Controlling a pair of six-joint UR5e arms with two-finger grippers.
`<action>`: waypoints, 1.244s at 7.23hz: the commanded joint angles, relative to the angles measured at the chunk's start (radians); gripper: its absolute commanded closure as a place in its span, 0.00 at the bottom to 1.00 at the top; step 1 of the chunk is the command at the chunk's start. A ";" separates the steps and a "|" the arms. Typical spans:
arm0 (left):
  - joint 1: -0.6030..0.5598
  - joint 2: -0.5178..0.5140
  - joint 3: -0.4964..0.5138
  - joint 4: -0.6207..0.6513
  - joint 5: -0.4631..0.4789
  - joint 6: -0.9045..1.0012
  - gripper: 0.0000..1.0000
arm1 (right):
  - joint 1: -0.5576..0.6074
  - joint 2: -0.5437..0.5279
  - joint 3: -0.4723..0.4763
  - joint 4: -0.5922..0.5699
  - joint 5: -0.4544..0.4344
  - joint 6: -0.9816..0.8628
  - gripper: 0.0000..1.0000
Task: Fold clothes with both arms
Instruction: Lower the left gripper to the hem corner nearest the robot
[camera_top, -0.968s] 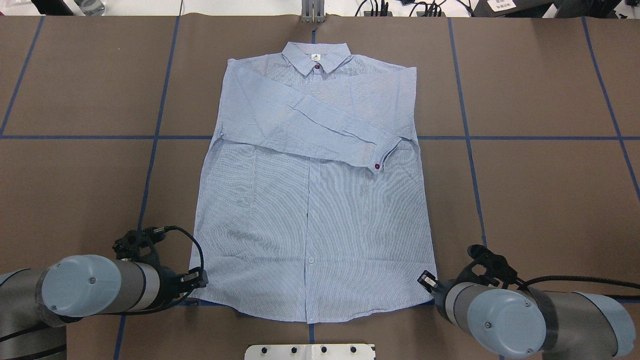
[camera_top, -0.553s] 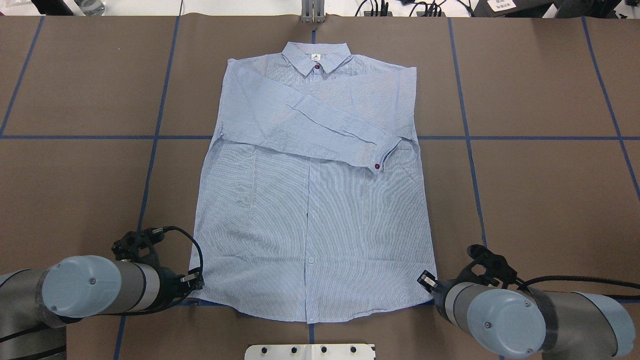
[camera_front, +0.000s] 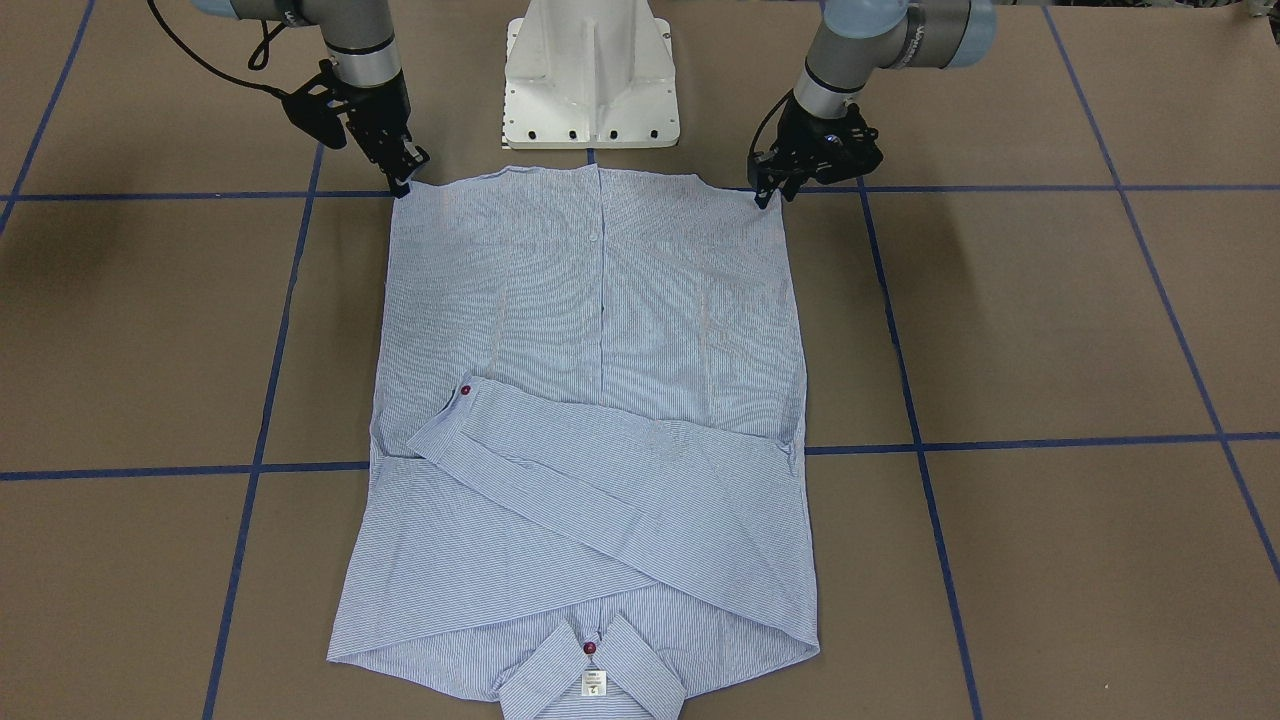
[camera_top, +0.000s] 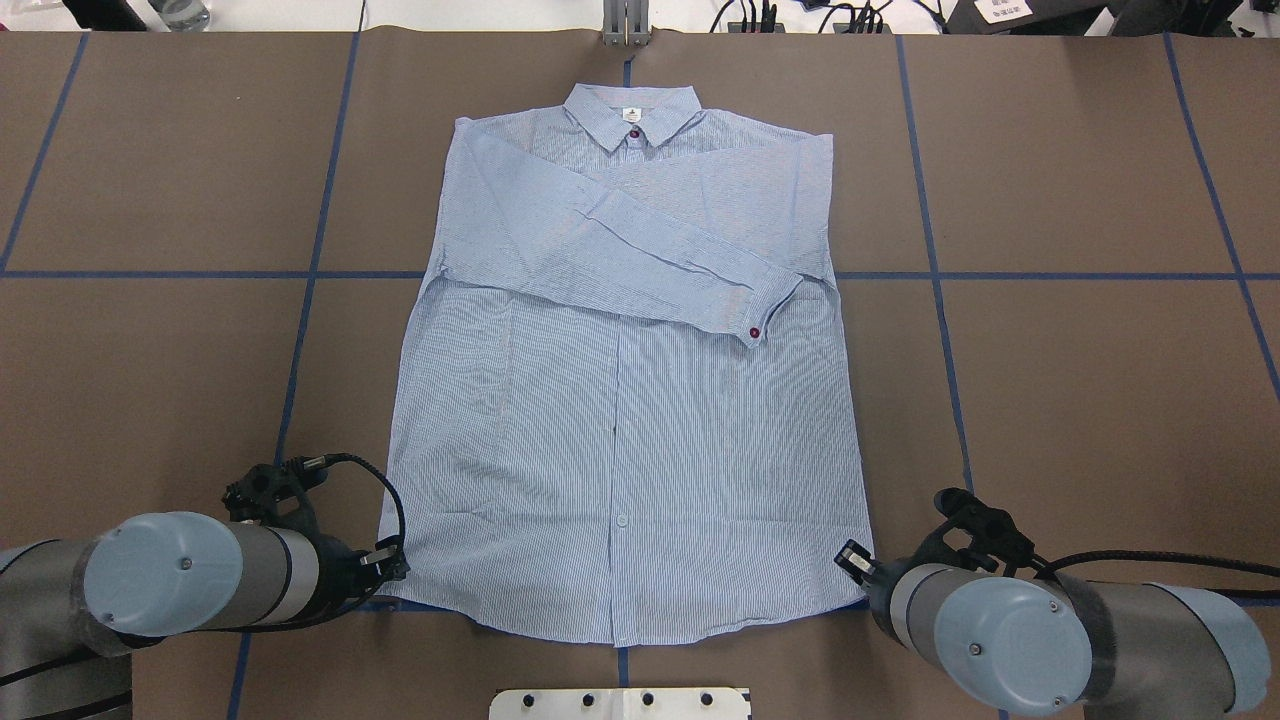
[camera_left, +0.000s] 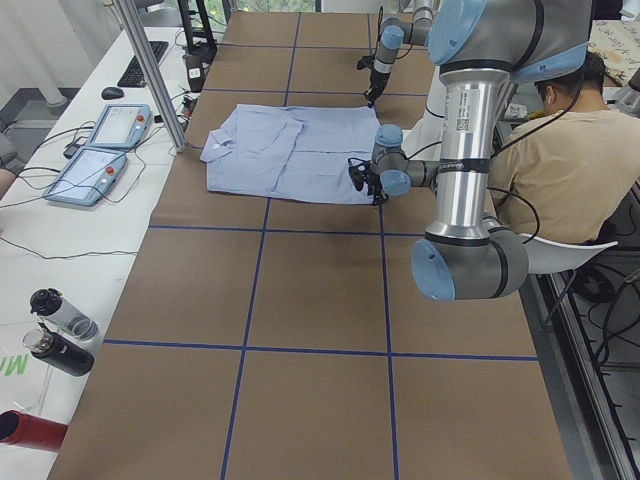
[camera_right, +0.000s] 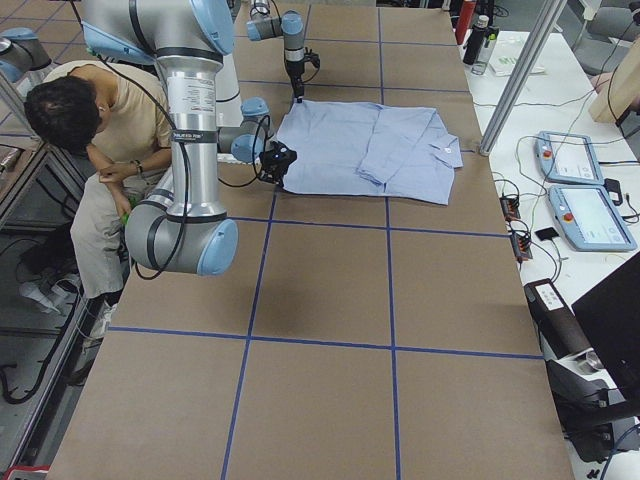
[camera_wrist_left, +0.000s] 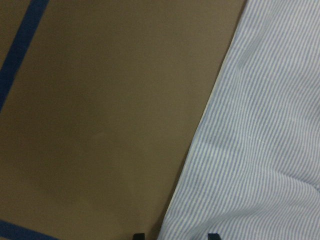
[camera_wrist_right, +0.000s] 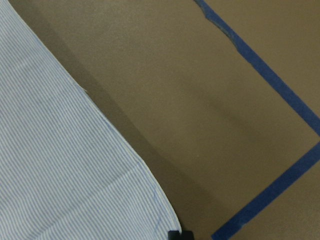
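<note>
At the near edge of the table (camera_top: 1100, 400), close to the white base (camera_front: 590, 70), I have 1 gripper at each bottom corner of the shirt (camera_top: 620, 400). It lies flat and buttoned, collar (camera_top: 630, 110) at the far end, with the sleeves (camera_top: 650, 250) crossed over the chest.

The left gripper (camera_front: 764, 194) sits at its corner of the hem (camera_top: 620, 630). Its wrist camera shows the 2 fingertips (camera_wrist_left: 138, 235) apart, with the striped edge running between them, so nothing is pinched yet. The right gripper (camera_front: 402, 184) touches or nearly touches the other corner. Its wrist view shows only a sliver of 1 finger, but the gripper is closed.

I take this step to be gripping both hem corners before carrying the hem up toward the collar. To do it well, I would:
- get both layers of cloth well inside each jaw, not just the edge
- close the left side too
- lift evenly, so the hem stays straight and taut
- keep the lift low, so the crossed sleeves do not slide

The thin cloth could slip out of a shallow pinch.
</note>
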 joint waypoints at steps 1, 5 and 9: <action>0.007 0.023 -0.002 -0.001 -0.007 -0.002 0.54 | 0.000 0.000 0.000 0.000 0.000 0.000 1.00; 0.007 0.022 -0.011 -0.003 -0.040 0.000 1.00 | 0.000 -0.002 0.000 0.000 0.000 0.000 1.00; 0.005 0.026 -0.066 -0.001 -0.057 0.002 1.00 | -0.001 0.000 -0.002 0.000 0.000 0.000 1.00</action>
